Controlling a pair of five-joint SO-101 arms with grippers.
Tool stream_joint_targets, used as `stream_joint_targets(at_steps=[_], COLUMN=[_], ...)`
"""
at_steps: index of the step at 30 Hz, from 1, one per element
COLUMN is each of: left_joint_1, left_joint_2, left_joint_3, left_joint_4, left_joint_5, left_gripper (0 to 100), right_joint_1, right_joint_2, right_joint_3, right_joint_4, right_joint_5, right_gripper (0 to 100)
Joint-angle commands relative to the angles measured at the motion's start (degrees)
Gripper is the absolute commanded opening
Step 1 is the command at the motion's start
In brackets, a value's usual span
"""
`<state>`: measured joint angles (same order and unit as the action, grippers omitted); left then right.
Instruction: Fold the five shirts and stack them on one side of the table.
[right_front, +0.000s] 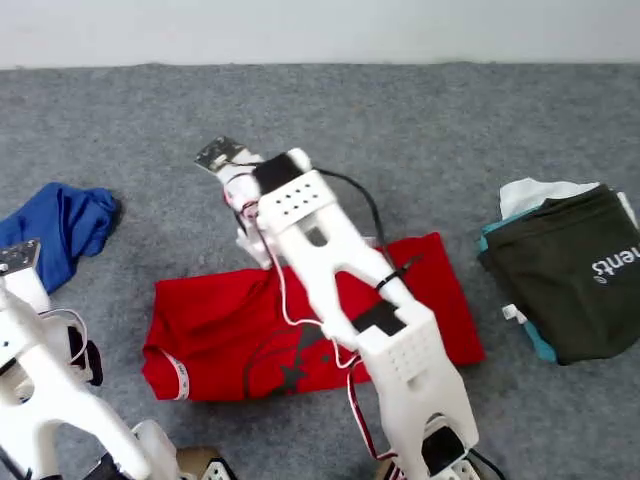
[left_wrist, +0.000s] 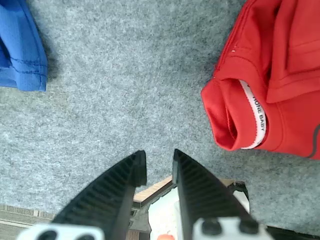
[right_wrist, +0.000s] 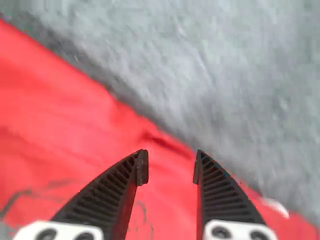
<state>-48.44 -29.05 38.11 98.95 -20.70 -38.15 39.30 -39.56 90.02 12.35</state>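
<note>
Noting a white neck label (left_wrist: 255, 117) with small dark print, sewn inside the collar of the red shirt (right_front: 300, 330); leaving that print unread. Seeing white lettering as well on the dark shirt (right_front: 570, 270), cut off at the picture's edge, and a dark graphic across the red shirt's front, partly hidden under the right arm (right_front: 340, 270).

Finding the red shirt spread in the middle of the grey felt table cover (right_front: 450, 130), layers folded over near the collar, collar end toward the left arm's side. Finding the dark shirt folded on top of a stack at the right side of the table, with a teal shirt (right_front: 537, 342) and a white cloth (right_front: 540, 190) peeking out beneath. Finding a blue shirt (right_front: 60, 225) crumpled at the left side, well apart from the red one.

Placing the right arm stretched forward from the near edge, across the red shirt, covering its middle. Placing the right gripper (right_wrist: 170, 165) low over the far hem of the red shirt, just where red meets grey; fingers moderately parted, nothing between them. Placing the left arm (right_front: 40, 380) at the near left corner, the left gripper (left_wrist: 159, 162) pointing down over bare felt between the blue shirt and the red collar; fingers a narrow gap apart, gripping nothing.
</note>
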Motion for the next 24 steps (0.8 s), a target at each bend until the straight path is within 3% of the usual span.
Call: stream_joint_targets(at_steps=[1,14,24], left_joint_1=[-0.09,-0.09,-0.09], left_joint_2=[-0.26,-0.26,-0.26], left_joint_3=[-0.13,-0.13,-0.13], left_joint_4=[-0.09,-0.18,-0.18], left_joint_5=[0.44,0.35,0.35], left_gripper=[10,10,10], right_joint_1=[-1.89,-5.85,-5.85], right_joint_2=[0.22,1.8,11.12], right_joint_3=[-1.93,-1.58,-1.93], right_joint_4=[-4.35,-0.4,1.01], right_joint_5=[-0.62,-0.62,-0.7], right_gripper=[15.7,15.7,15.7])
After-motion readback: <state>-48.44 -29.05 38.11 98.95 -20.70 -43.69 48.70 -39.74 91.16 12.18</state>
